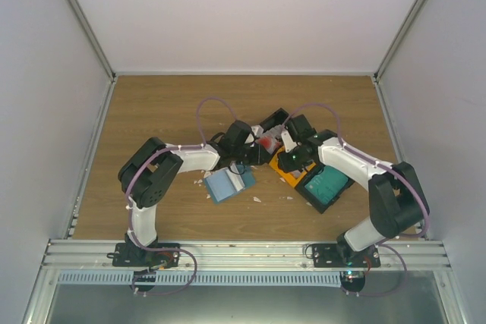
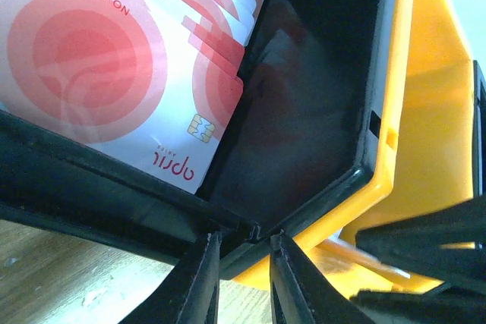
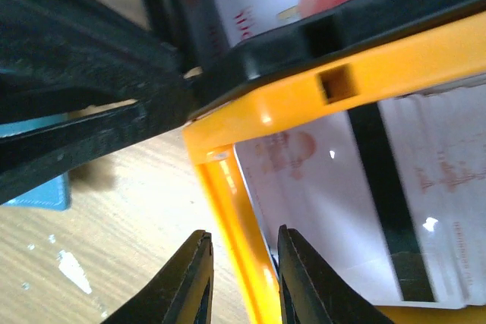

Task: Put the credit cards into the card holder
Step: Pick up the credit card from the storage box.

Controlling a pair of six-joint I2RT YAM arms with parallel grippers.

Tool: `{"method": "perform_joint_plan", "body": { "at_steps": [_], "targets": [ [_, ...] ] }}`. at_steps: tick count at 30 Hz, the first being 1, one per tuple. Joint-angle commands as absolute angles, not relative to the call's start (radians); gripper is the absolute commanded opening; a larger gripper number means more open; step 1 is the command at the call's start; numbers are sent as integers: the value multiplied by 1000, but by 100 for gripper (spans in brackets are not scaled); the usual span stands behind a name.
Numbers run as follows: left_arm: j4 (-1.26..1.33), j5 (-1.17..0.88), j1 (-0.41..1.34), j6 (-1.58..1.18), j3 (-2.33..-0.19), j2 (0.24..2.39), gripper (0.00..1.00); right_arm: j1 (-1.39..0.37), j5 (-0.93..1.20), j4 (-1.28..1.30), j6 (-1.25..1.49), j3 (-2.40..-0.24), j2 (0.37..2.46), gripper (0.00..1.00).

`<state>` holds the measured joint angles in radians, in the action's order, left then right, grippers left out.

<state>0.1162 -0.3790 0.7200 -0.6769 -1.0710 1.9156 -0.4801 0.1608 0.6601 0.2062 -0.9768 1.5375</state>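
Note:
A red-and-white credit card lies in a black tray that sits against an orange tray. My left gripper is shut on the near corner of the black tray's rim. In the right wrist view a whitish credit card with a dark stripe lies in the orange tray. My right gripper straddles that tray's side wall, open, with a gap on the left. The blue card holder lies on the table, near and left of both grippers.
A second black tray with teal cards stands near the right arm. White scraps dot the wood around the card holder. The left arm's dark fingers cross the right wrist view, close to the right gripper.

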Motion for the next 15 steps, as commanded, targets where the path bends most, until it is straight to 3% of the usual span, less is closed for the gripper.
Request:
{"method": "perform_joint_plan", "body": {
  "at_steps": [1,4,11,15],
  "targets": [
    [148,-376,732,-684,-1089,1940,22,-492,239,691,209,-960,1516,26],
    [150,-377,732,-684,-1092,1940,22,-494,210,701,237,-956,1523,26],
    [145,-373,732,-680,-1094,1928,22,-494,125,691,286,-978,1549,39],
    [142,-368,732,-678,-1092,1921,22,-495,121,684,281,-977,1567,36]
  ]
}}
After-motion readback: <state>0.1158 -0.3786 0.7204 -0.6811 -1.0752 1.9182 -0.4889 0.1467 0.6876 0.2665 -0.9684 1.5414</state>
